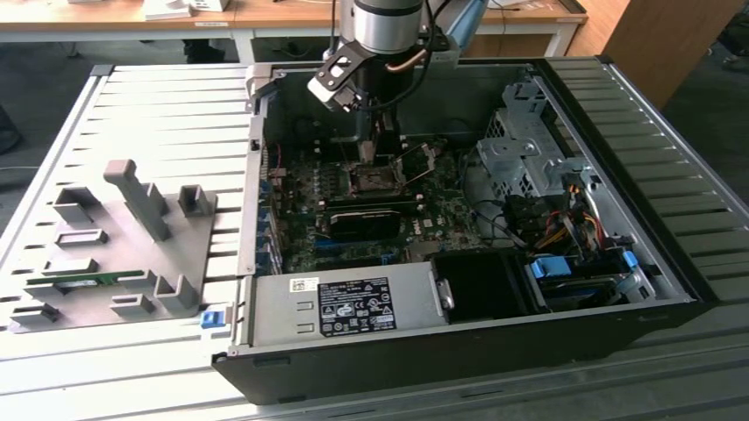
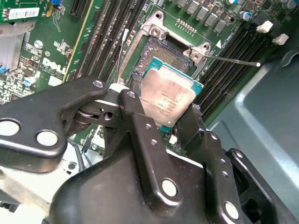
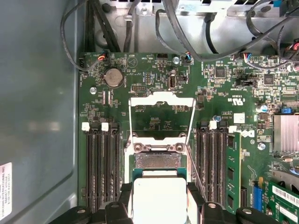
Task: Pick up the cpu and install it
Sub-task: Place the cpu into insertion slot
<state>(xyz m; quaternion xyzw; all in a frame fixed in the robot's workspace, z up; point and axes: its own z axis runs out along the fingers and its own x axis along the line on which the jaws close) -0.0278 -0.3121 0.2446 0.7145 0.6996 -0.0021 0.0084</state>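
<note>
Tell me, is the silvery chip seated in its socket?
Out: black pincer holds the silvery square chip tilted above the open socket.

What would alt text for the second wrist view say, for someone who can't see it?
A black claw grips the cpu by two opposite edges, tilted over the open socket on a green motherboard. Dark memory slots run along both sides of the socket.

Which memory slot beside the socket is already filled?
The one holding the green module, farthest from the socket on the silver heatsink side; the rest are empty black.
</note>
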